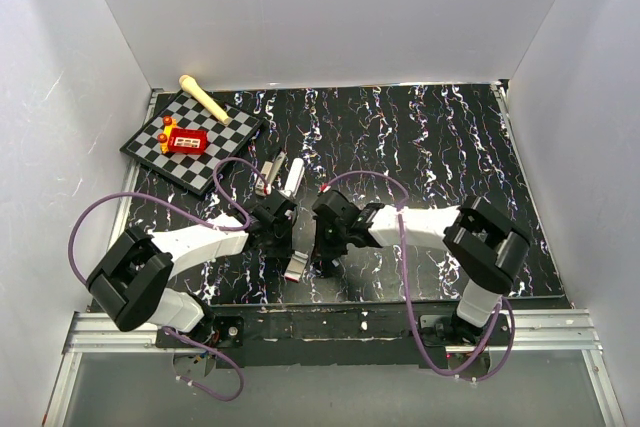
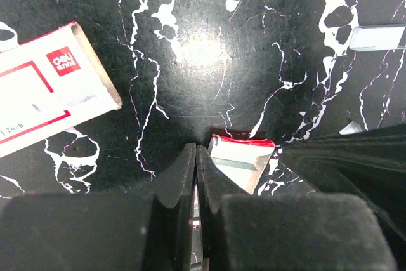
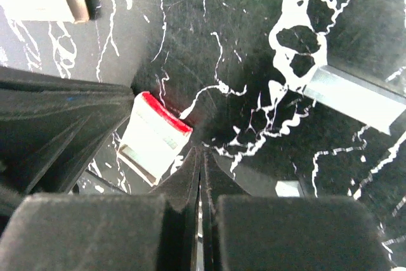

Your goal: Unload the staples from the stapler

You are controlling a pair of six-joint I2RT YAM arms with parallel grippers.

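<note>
From above, the stapler (image 1: 268,175) lies on the table (image 1: 450,147) just beyond the left gripper (image 1: 280,234), beside a white stick (image 1: 294,177), untouched.

In the left wrist view, that gripper's jaws are pressed together and empty, with a small red-and-white box (image 2: 244,157) just ahead.

In the right wrist view, the right gripper (image 3: 202,152) is likewise closed on nothing, with the same box (image 3: 155,134) beside it.

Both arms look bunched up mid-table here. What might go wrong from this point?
1. The left gripper and right gripper, both shut, sit very close together in the top view; moving either may make them collide.
2. The small red-and-white box lies right beside both sets of fingertips and could get knocked or dragged.
</note>
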